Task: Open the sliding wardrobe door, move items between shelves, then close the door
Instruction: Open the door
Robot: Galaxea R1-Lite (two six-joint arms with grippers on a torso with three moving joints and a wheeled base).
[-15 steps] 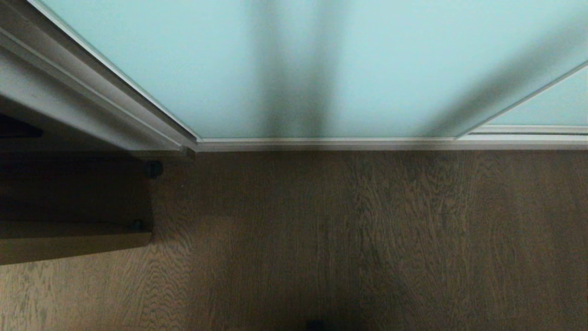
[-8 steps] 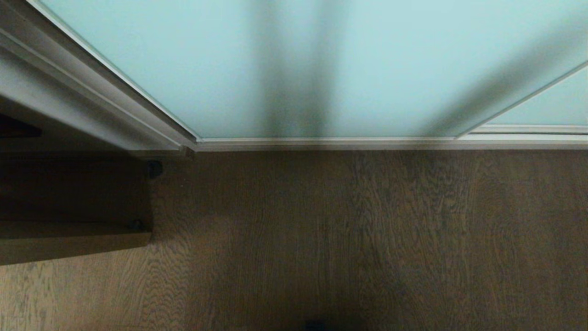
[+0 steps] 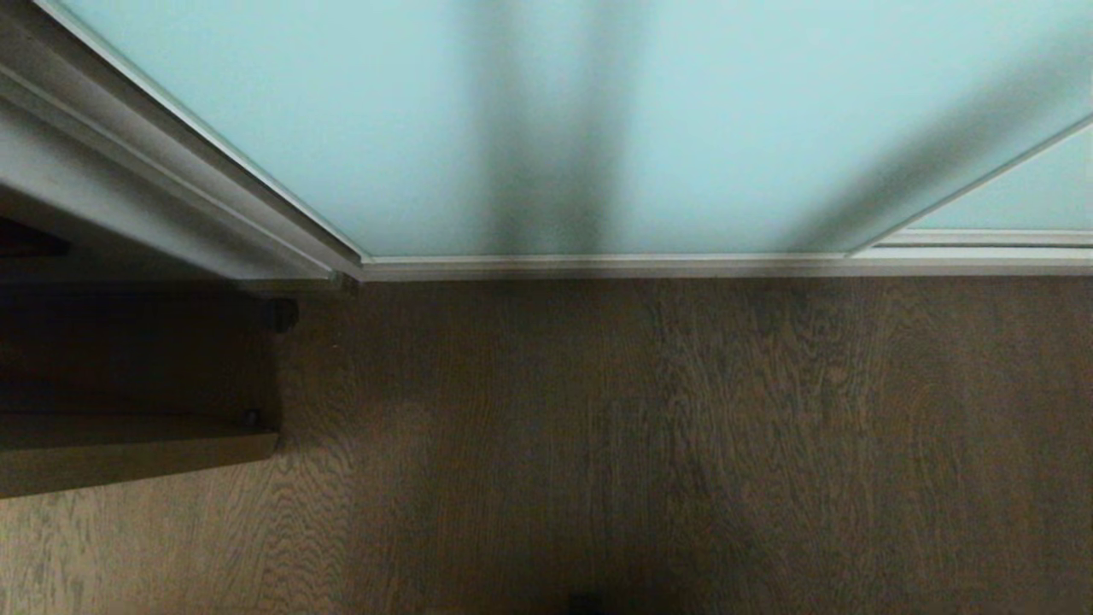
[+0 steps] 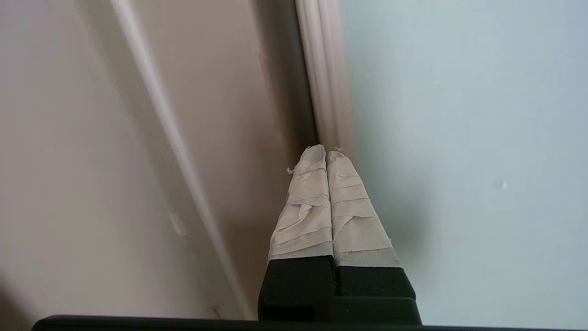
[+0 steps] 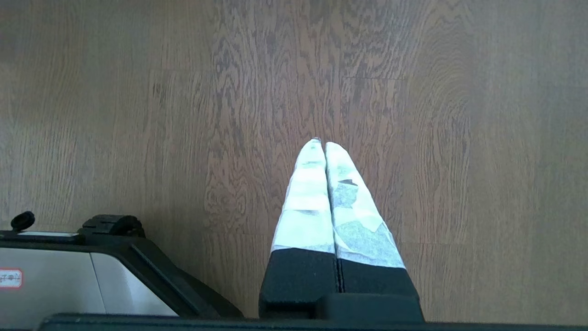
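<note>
Pale aqua frosted-glass sliding wardrobe door [image 3: 427, 128] closed; its silver-white frame edge [image 4: 324, 69] is the landmark. Left hand [image 4: 326, 154], taped fingers pressed together, tips at or just short of that edge, cannot tell contact. Risk: tips slip off the slim frame, door stays put. Right hand [image 5: 321, 143], fingers together, hangs over wood floor [image 5: 138, 115].

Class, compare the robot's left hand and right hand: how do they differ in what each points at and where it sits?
The left hand points its tips at the sliding wardrobe door, at its frame edge; the right hand points at bare wood floor. The right hand hangs beside the robot's base; the left does not. Both are shut, empty, and tape-wrapped.
</note>
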